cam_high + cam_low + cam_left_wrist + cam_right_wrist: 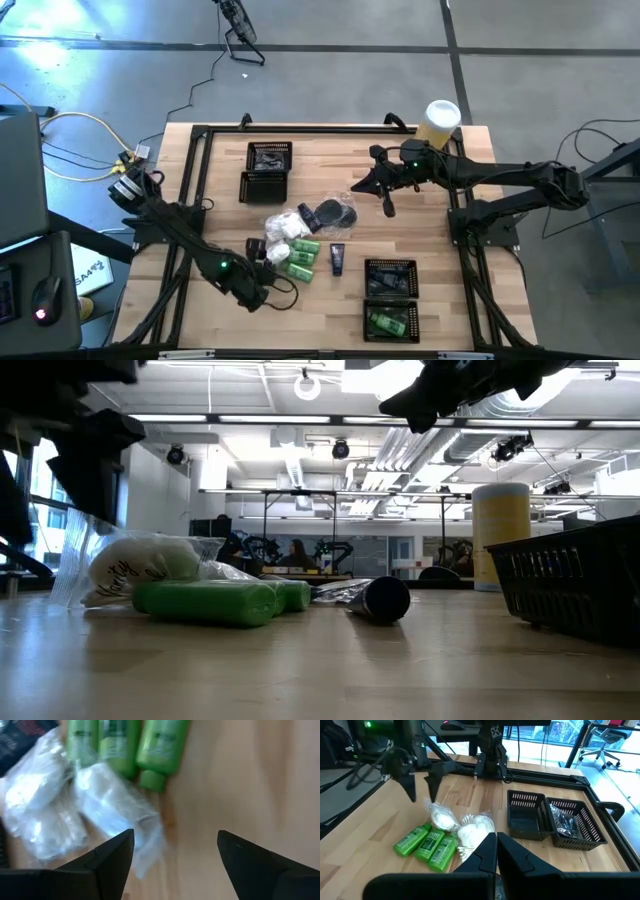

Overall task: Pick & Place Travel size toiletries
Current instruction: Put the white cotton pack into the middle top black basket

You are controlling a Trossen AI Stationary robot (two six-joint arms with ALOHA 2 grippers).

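Wooden table (pixel 430 215), toiletries piling mid-table. Left gripper (pixel 172 851) hovering released beside a clear crinkly packet (pixel 117 807), near 3 green bottles (pixel 426 845). Packet looking light, soft, slippery: pinching its bulk seems best. Right gripper (pixel 388 204) waiting clenched, empty.

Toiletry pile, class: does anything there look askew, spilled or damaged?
Nothing stands out. The green bottles lie on their sides beside the packets, a loose heap waiting to be sorted, with no spill or damage visible. The open left gripper hangs over the packets.
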